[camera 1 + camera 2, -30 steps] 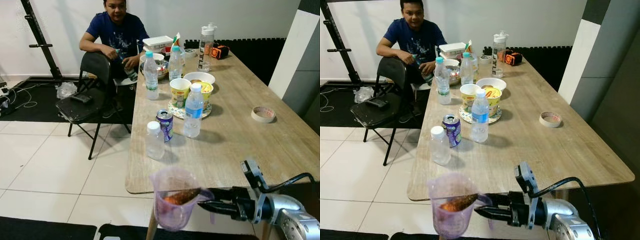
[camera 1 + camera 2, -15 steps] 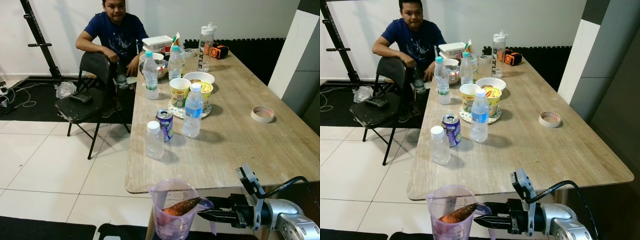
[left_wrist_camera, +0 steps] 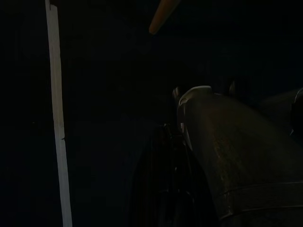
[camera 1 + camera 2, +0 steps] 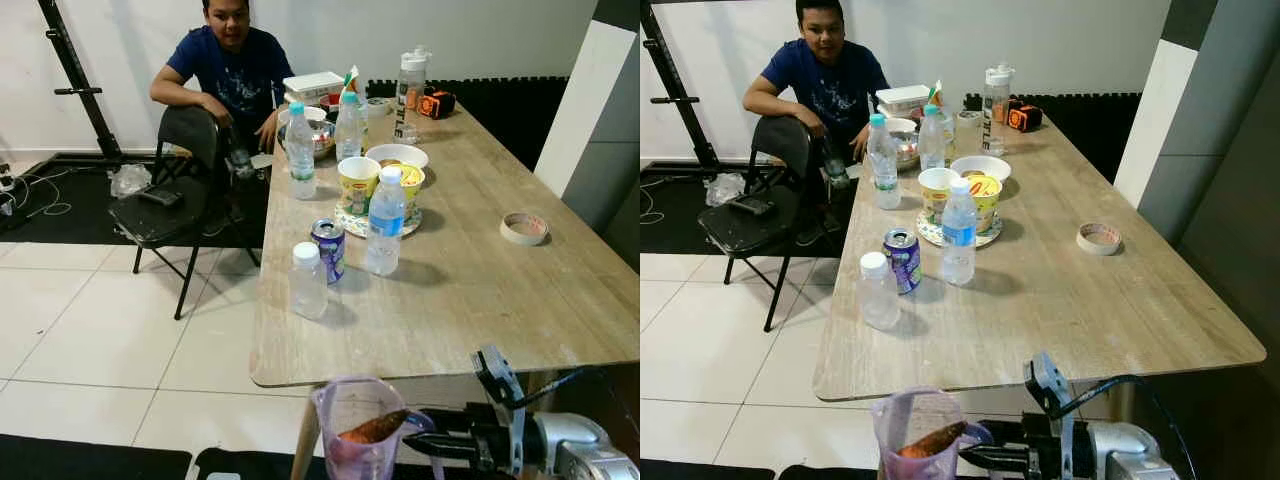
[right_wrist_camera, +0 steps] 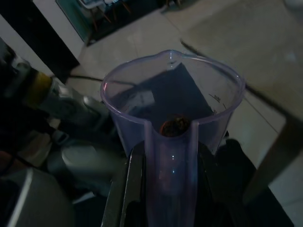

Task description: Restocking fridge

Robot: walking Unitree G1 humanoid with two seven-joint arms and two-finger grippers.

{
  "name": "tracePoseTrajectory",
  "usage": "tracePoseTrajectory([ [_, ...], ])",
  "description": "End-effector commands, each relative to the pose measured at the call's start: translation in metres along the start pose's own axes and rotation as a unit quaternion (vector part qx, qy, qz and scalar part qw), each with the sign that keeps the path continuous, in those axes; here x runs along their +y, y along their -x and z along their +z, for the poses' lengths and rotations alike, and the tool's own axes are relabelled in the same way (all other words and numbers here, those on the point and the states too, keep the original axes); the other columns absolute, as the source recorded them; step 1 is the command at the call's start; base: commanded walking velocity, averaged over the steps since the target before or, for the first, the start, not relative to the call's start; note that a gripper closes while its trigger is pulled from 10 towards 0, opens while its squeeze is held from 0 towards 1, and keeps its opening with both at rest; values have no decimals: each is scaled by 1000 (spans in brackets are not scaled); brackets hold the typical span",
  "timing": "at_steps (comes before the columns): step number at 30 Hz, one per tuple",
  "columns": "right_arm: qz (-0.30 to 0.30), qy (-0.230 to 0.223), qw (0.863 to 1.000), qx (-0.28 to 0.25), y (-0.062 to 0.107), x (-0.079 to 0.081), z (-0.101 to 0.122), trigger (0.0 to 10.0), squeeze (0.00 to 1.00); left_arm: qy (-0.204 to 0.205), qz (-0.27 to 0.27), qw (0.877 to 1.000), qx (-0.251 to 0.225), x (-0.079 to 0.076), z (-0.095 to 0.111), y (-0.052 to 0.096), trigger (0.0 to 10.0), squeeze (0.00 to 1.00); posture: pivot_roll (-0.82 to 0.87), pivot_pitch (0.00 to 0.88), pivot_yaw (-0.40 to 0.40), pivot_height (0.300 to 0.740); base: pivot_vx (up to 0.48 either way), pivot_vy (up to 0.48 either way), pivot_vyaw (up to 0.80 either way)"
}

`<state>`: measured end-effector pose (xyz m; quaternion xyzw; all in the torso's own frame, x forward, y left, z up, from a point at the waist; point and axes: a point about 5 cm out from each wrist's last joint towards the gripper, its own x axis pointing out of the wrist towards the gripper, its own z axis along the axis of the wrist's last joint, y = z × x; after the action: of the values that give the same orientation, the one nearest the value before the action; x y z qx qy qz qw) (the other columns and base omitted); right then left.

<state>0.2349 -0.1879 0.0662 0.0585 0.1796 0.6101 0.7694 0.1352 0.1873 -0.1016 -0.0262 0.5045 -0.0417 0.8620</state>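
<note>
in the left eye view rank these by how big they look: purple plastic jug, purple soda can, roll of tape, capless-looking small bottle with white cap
1. Translucent purple plastic jug, held by the right pincer; it is nearest the camera, so its size is exaggerated.
2. Small clear plastic bottle with white cap.
3. Purple soda can.
4. Beige roll of tape.

The can and tape look close in extent; that order is unsure.
</note>
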Motion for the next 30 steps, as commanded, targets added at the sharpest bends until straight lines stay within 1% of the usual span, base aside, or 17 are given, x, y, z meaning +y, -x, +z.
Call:
tracePoseTrajectory([
  [1, -12, 6, 1000, 7, -1, -2, -4, 10000, 0, -1, 5, 1000, 23, 3, -11, 2, 10000, 0, -63, 33, 34, 740, 0, 0, 0],
  [9, -15, -10, 1000, -4, 4, -3, -9, 10000, 0, -5, 6, 999, 31, 3, -13, 3, 10000, 0, -60, 31, 39, 740, 0, 0, 0],
  [17, -22, -9, 1000, -7, 0, -6, -12, 10000, 0, -3, 6, 999, 31, 3, -13, 3, 10000, 0, -63, 26, 42, 740, 0, 0, 0],
  [18, -34, -12, 999, -10, -2, -9, -14, 10000, 0, -3, 6, 1000, 31, 3, -12, 2, 10000, 0, -62, 24, 42, 740, -270, 0, 0],
  [21, -42, -14, 999, -14, -4, -10, -15, 10000, 0, -4, 6, 999, 31, 3, -12, 2, 10000, 0, -62, 24, 42, 740, -275, 0, 0],
  [30, -50, -8, 998, -25, -8, -16, -12, 10000, 0, -4, 7, 999, 32, 2, -11, 2, 10000, 0, -66, 2, 36, 740, -295, 0, 0],
])
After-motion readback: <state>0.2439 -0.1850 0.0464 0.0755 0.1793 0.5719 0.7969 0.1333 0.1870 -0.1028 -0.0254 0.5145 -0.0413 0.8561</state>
